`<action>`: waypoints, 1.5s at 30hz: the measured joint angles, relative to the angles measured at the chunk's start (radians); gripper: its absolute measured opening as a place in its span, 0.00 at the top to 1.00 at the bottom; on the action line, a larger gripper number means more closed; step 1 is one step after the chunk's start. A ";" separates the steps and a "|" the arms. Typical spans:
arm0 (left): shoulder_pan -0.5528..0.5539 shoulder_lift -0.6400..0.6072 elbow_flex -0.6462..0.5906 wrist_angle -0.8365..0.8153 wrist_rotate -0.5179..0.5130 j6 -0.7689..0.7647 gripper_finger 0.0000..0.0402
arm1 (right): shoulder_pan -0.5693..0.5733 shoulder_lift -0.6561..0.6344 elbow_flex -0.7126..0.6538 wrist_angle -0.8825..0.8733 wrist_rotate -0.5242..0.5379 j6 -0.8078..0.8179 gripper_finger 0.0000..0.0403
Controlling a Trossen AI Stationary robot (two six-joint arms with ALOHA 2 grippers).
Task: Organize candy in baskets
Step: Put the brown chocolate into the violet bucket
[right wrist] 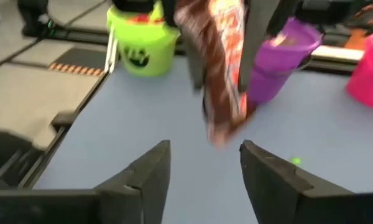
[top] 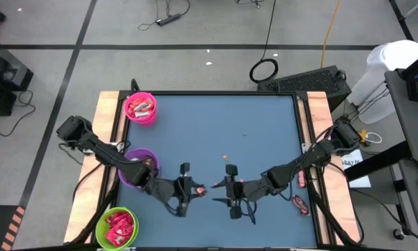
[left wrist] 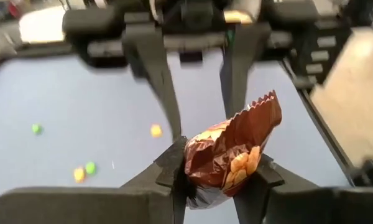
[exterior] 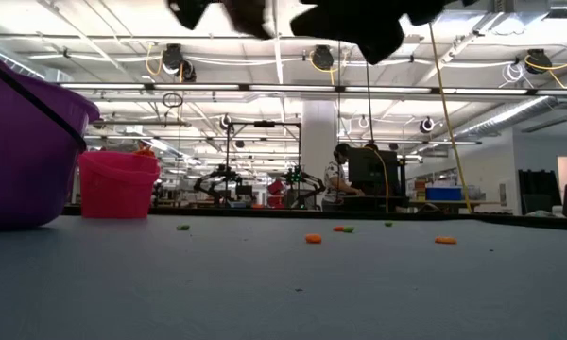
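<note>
A dark brown candy (left wrist: pixel 230 152) with an orange print is held in the air over the table's near middle, and my left gripper (left wrist: pixel 217 171) is shut on it. In the high view the left gripper (top: pixel 194 189) faces my right gripper (top: pixel 221 188) tip to tip. The right gripper (right wrist: pixel 205 149) stands open just short of the candy (right wrist: pixel 224 74), with nothing between its fingers. The pink basket (top: pixel 140 107), the purple basket (top: pixel 139 166) and the green basket (top: pixel 116 226) stand along the left edge. The pink and green ones hold red candy. My left gripper pinches the candy between its two fingers, on the two flat faces of the wrapper's lower half (left wrist: pixel 202 171). The fingers come from the table's left, slanting slightly down. The crimped free end (left wrist: pixel 264 106) sticks out past the fingertips toward the right gripper. The candy is clear of the table.
Loose red candy (top: pixel 299 204) lies near the table's right edge. Tiny orange and green specks (exterior: pixel 313 238) are scattered on the blue table top (top: pixel 265 132). In the low view the purple basket (exterior: pixel 28 142) and the pink basket (exterior: pixel 118 184) stand at the left.
</note>
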 joint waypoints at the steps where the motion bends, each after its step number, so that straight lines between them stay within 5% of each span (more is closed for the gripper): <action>1: -0.010 -0.010 0.000 -0.039 0.000 -0.022 0.75 | 0.008 0.000 0.000 -0.019 0.000 0.007 0.54; 8: -0.090 -0.126 0.038 -0.368 0.042 -0.237 0.76 | 0.032 0.000 0.000 -0.151 -0.003 0.121 0.52; 18: -0.237 -0.201 0.120 -0.757 0.354 -0.780 0.76 | 0.031 0.003 0.000 -0.178 -0.002 0.153 0.52; 23: -0.321 -0.202 0.128 -0.850 0.416 -1.016 0.76 | 0.031 0.003 0.000 -0.184 -0.002 0.147 0.52; 28: -0.370 -0.204 0.147 -0.999 0.403 -1.121 0.75 | 0.031 0.003 0.000 -0.188 -0.002 0.146 0.52; 32: -0.362 -0.230 0.219 -1.158 0.295 -1.094 0.75 | 0.030 0.003 0.000 -0.188 -0.002 0.146 0.52; 38: -0.275 -0.305 0.303 -1.435 0.103 -1.077 0.75 | 0.030 0.003 0.000 -0.188 -0.002 0.153 0.52; 42: -0.188 -0.347 0.289 -1.650 0.075 -1.147 0.75 | 0.030 0.003 0.000 -0.188 -0.002 0.153 0.52; 45: -0.116 -0.377 0.241 -1.662 0.055 -1.124 0.75 | 0.030 0.004 0.000 -0.187 -0.002 0.153 0.52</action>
